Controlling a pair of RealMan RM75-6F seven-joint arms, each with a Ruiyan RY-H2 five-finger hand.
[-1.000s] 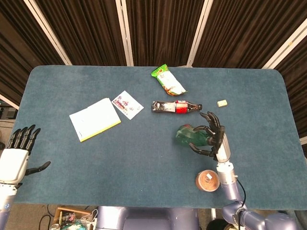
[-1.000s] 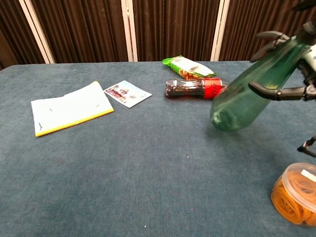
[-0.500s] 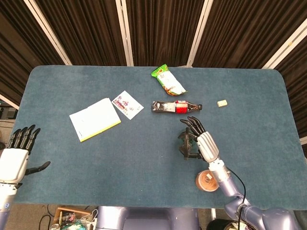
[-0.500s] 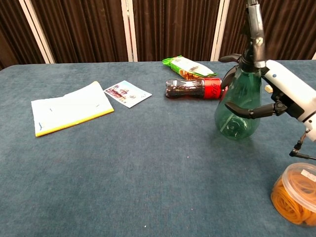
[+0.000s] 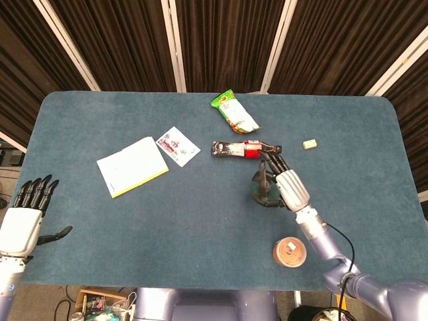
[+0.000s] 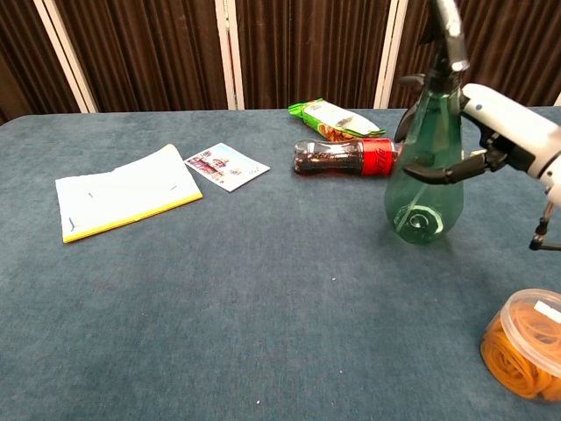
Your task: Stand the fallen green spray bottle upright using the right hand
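Note:
The green spray bottle (image 6: 427,175) stands upright on the blue table (image 6: 263,289), its trigger head at the top edge of the chest view. My right hand (image 6: 495,123) grips its upper body from the right, with the thumb across the front and the fingers behind. From the head camera the right hand (image 5: 289,188) covers most of the bottle (image 5: 259,186), so only a dark green sliver shows. My left hand (image 5: 28,217) hangs open off the table's near left corner, holding nothing.
A cola bottle (image 6: 346,158) lies on its side just behind the spray bottle, with a green snack packet (image 6: 337,117) beyond it. A tub of orange bands (image 6: 526,346) sits near the front right. A notebook (image 6: 118,202) and a leaflet (image 6: 226,166) lie to the left.
The spray bottle went from tilted in the air to standing on its base. My right hand swung over with it and shifted slightly away from me. The left hand stayed put.

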